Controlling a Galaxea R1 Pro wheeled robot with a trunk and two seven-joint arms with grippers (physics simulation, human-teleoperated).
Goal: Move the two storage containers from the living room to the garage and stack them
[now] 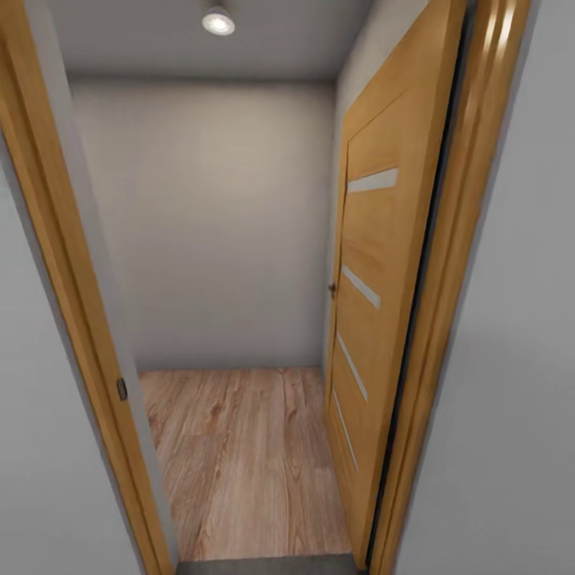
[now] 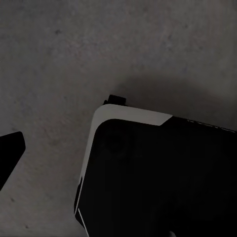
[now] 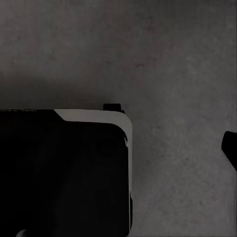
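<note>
The open wooden door (image 1: 375,319) stands just right of the doorway; the base (image 2: 158,177) could clip it. Claw states cannot be told.

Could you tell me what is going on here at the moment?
The robot is on its way and holds nothing that can be seen. Its head camera faces an open wooden door leading into a small space with a wood-plank floor and a ceiling light. Both wrist cameras look down at the grey concrete floor beside the robot's dark base.
</note>
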